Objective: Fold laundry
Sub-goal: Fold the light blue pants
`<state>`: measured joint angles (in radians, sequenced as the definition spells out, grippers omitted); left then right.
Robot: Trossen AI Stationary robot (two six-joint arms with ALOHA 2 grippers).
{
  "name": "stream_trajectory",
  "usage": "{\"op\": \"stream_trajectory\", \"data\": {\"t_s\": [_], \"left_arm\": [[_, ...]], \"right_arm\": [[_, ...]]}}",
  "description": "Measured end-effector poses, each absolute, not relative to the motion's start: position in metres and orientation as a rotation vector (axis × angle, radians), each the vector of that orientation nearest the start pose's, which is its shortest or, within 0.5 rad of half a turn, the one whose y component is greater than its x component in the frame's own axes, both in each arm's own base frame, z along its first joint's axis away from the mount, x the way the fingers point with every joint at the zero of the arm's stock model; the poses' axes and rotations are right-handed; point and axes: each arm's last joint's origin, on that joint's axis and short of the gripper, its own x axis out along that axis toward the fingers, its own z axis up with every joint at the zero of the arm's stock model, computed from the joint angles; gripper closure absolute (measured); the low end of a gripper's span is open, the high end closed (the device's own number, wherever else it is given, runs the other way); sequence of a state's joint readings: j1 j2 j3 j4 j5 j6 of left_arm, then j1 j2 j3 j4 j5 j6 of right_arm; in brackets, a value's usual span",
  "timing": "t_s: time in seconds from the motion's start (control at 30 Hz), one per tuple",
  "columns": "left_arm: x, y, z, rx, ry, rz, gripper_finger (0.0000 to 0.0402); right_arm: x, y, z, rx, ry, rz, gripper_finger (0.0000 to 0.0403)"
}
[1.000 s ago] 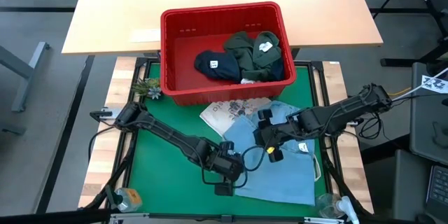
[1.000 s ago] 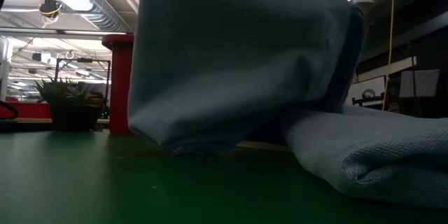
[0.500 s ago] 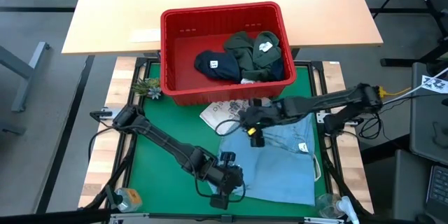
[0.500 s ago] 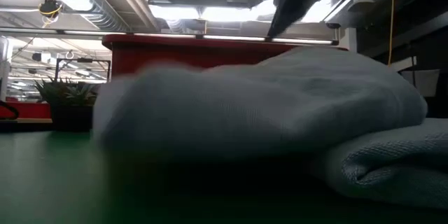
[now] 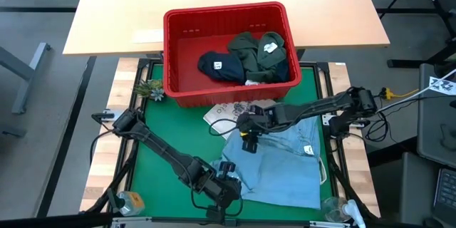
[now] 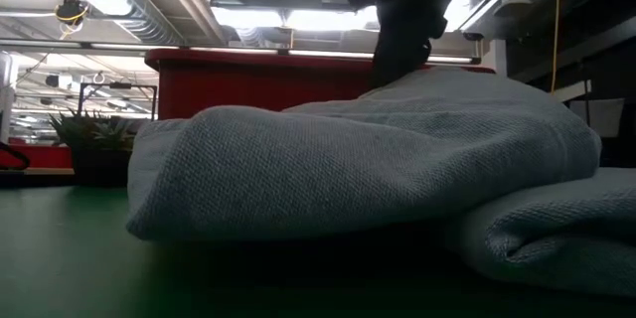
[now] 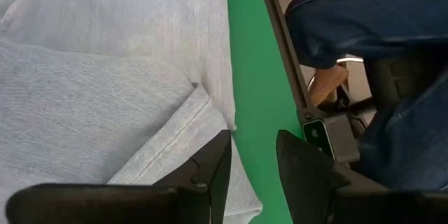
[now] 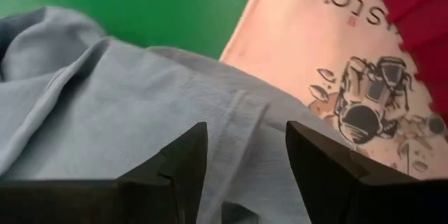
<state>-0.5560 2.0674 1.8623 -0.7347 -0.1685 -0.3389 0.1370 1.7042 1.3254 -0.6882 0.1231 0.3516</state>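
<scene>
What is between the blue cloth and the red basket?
In the high view, a white printed tote bag lies between the light blue garment and the red basket, partly tucked under the garment's edge.

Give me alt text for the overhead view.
A light blue garment lies partly folded on a green mat, with the right gripper open over its far edge and the left gripper open at its near corner. Behind sits a red basket holding dark clothes.
</scene>
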Motion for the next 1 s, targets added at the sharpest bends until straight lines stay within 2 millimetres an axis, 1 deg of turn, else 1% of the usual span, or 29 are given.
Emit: {"op": "stream_trajectory", "data": {"t_s": [0.2,0.37,0.43,0.63,0.7,0.77,0.83,0.93,0.97,1.0], "left_arm": [[0.389,-0.235,0.267,0.025,0.925,-0.195,0.0292],[0.389,-0.235,0.266,0.027,0.93,-0.195,0.0292],[0.389,-0.235,0.266,0.028,0.932,-0.195,0.0292],[0.388,-0.235,0.266,0.031,0.939,-0.193,0.0292],[0.388,-0.234,0.266,0.029,0.941,-0.191,0.0292],[0.385,-0.233,0.269,0.024,0.949,-0.188,0.0292],[0.381,-0.23,0.278,0.021,0.948,-0.18,0.0292],[0.368,-0.224,0.294,0.044,0.947,-0.137,0.0292],[0.363,-0.222,0.298,0.055,0.953,-0.116,0.0292],[0.359,-0.219,0.302,0.061,0.958,-0.087,0.0292]], "right_arm": [[0.351,0.038,0.242,0.254,1.061,-0.186,0.021],[0.358,0.039,0.222,0.285,1.134,-0.141,0.021],[0.361,0.04,0.218,0.285,1.138,-0.129,0.021],[0.366,0.041,0.218,0.285,1.093,-0.11,0.0214],[0.368,0.041,0.221,0.271,1.065,-0.093,0.0229],[0.37,0.041,0.224,0.263,1.05,-0.083,0.0256],[0.371,0.042,0.227,0.257,1.044,-0.06,0.0294],[0.373,0.043,0.232,0.26,1.029,-0.042,0.0364],[0.373,0.043,0.233,0.259,1.028,-0.037,0.0381],[0.374,0.043,0.235,0.249,1.025,-0.023,0.0389]]}}
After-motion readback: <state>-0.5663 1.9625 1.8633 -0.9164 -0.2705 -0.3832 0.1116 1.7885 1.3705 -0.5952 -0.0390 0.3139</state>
